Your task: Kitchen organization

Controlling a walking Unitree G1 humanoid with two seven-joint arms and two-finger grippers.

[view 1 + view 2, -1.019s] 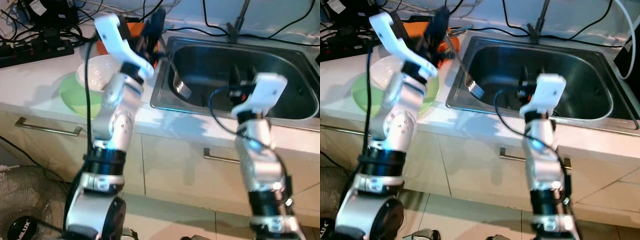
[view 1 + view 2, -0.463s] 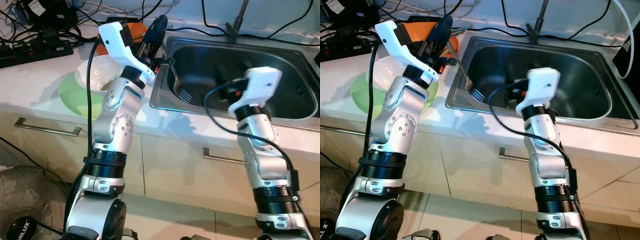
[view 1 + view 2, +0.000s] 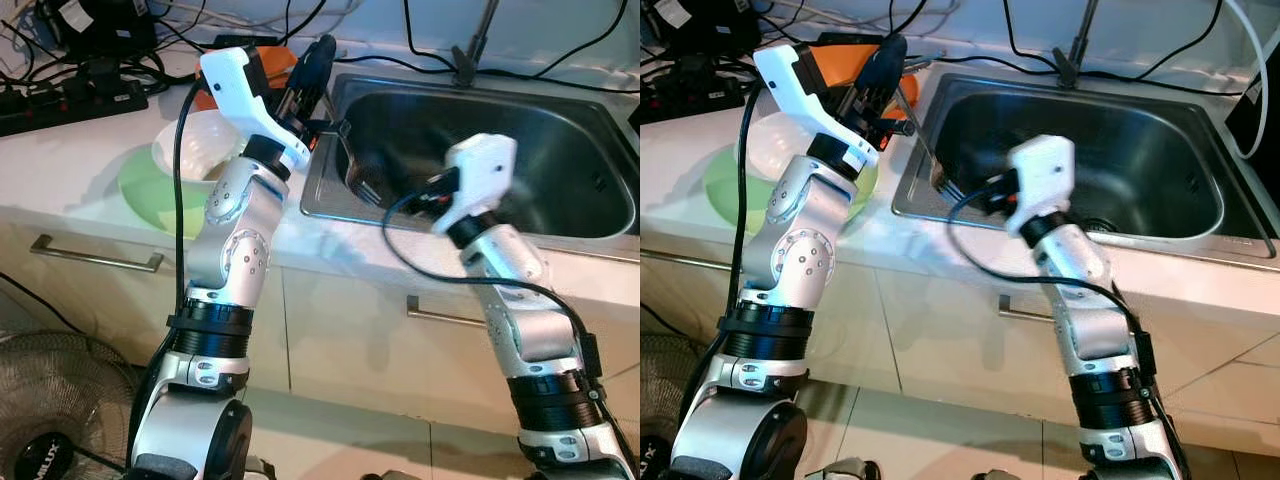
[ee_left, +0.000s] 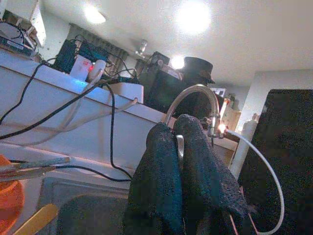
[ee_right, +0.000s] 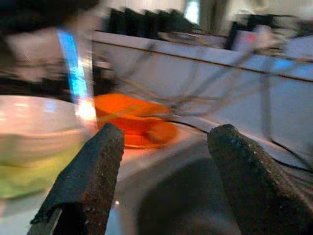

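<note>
The left gripper [image 3: 318,55] is pinching the handle of a metal fork [image 3: 352,172] between its closed fingers, and the fork is hanging tines-down over the left edge of the stainless steel sink [image 3: 560,130]. The right gripper [image 5: 164,181], fingers wide apart, is reaching across the sink toward the fork. A white bowl [image 3: 190,145] is sitting on a green plate [image 3: 140,190] on the counter, near an orange dish [image 5: 132,120].

A sink [image 3: 560,150] is set into the counter [image 3: 60,170]. Left of it a bowl [image 3: 190,140] sits on a plate [image 3: 150,195]; power strips [image 3: 70,100], probably, lie behind.
</note>
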